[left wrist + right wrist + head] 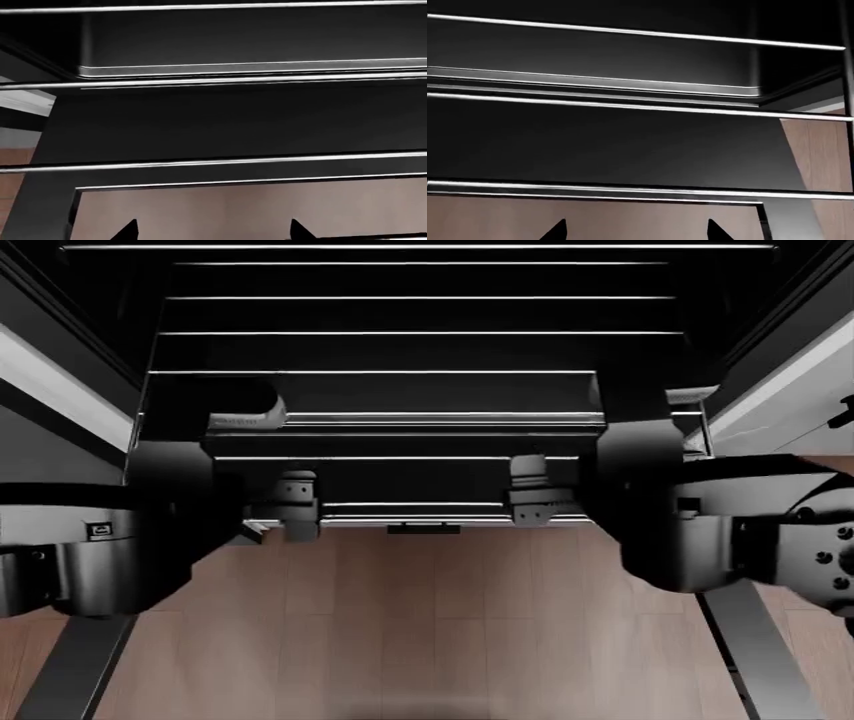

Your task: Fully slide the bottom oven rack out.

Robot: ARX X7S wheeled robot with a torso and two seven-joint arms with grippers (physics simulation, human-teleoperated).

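The oven (80,390) fills the upper part of the head view, its black cavity open and its glass door (427,620) lowered flat, with wooden floor showing through the pane. The bottom rack (414,334) appears as a run of thin silver rods lying level across the full width of the cavity, reaching from deep inside the oven forward to the near edge of the door's inner frame. Whether these rods belong to one rack or two cannot be told from the head view. The left tool (299,508) and the right tool (538,502) sit side by side just above the front rods of the rack, near the door's hinge line, the left one toward the oven's left wall and the right one toward its right wall. In each wrist view two dark fingertips (127,231) (555,231) stand clearly apart, with nothing between them, and the rack rods (213,161) (627,187) cross just beyond them. Both tools are therefore spread and gripping nothing; contact with the rack cannot be confirmed.
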